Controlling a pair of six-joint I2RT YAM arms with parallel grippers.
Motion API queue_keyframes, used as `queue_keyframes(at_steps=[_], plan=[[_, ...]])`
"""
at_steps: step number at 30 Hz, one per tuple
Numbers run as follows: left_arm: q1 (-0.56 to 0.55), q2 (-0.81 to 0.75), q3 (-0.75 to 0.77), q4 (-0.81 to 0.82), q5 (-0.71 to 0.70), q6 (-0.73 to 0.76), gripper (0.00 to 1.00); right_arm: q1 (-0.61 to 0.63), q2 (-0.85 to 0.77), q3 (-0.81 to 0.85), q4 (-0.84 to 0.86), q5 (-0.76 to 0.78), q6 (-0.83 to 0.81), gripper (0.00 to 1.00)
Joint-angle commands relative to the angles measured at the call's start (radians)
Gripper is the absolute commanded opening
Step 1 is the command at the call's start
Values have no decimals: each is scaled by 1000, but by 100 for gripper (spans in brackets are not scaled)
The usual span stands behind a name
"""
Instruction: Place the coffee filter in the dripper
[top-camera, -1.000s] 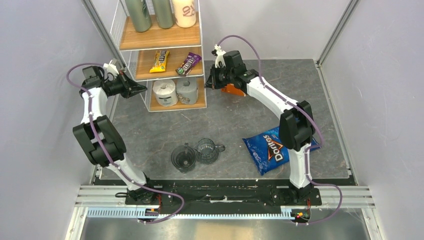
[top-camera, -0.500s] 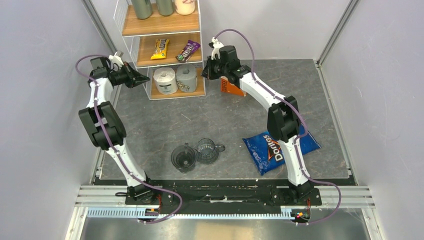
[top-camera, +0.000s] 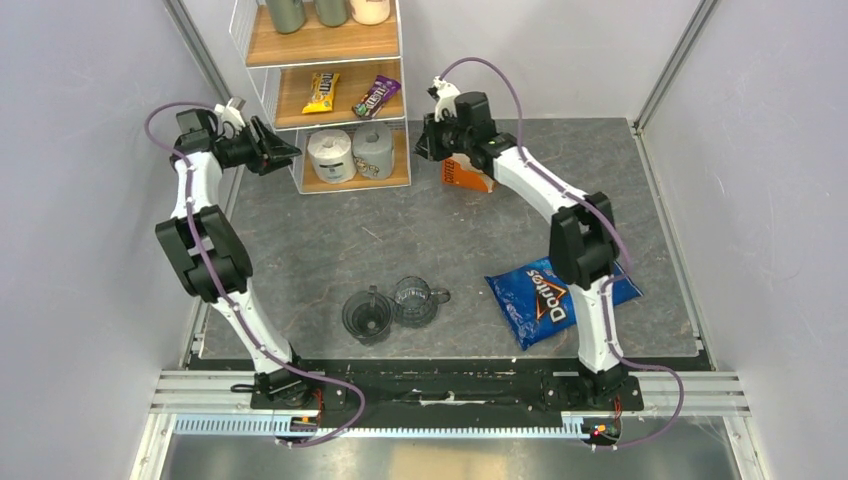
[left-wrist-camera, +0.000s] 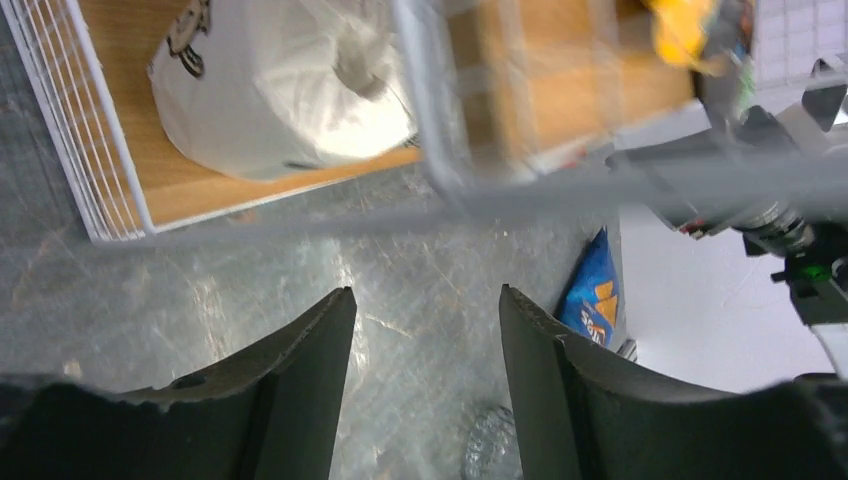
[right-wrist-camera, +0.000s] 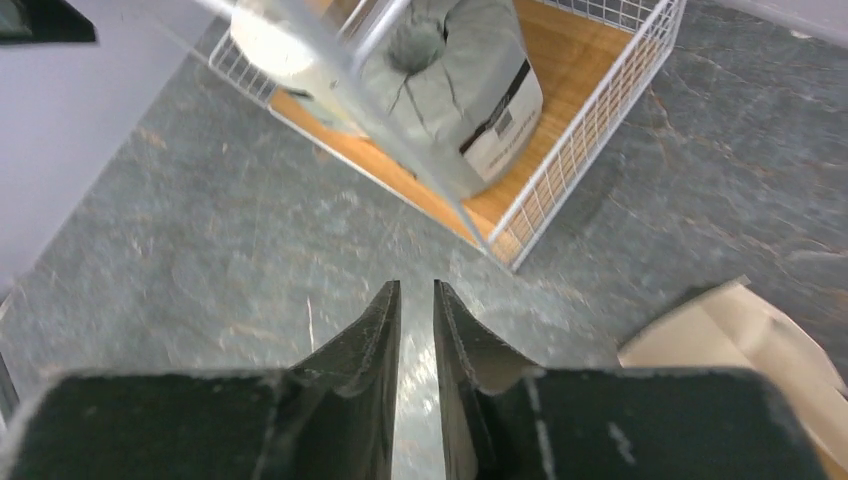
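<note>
The dripper, a dark smoky cone, stands on the table near the front, far from both arms. My left gripper hovers open at the left side of the wire shelf, with nothing between its fingers. My right gripper hangs by the shelf's right side, its jaws a narrow gap apart and empty. Just right of it stands the orange-and-white filter packet. A tan paper edge shows at the lower right of the right wrist view; I cannot tell whether it is the coffee filter.
A clear glass mug stands beside the dripper. A blue Doritos bag lies to the right. The wire shelf at the back holds toilet rolls, candy packs and bottles. Grey walls close in both sides.
Both grippers have opened, the left wide and the right a little. The shelf sits further back in view than a second ago, and the packet shows more.
</note>
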Motion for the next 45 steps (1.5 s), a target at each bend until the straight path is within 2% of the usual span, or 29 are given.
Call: queue_keyframes(at_steps=[1,3,7,9,12,15,19,25,34,45], plan=[[45,-202,-45,-191,55,223,63,-12,-247,-132,73,-98,-105,31],[59,-258,-72,-309,59,350,64,-12,-319,-192,29,-140,-146,44],[69,-377,-93,-577,46,610,65,-8,-441,-248,-213,-296,-329,81],[68,-427,-117,-656,27,669,65,20,-463,-222,-418,-342,-467,89],[69,-493,-165,-748,34,720,66,124,-488,-185,-661,-278,-656,96],[69,-561,-245,-723,48,657,66,248,-512,-202,-768,-173,-770,97],[69,-629,-322,-621,61,530,66,403,-511,-258,-785,-33,-860,97],[69,-655,-349,-595,75,493,67,531,-432,-261,-803,22,-917,97],[68,-668,-362,-615,72,504,67,579,-311,-238,-750,89,-939,97],[70,-677,-384,-616,73,510,67,604,-245,-219,-764,67,-931,97]])
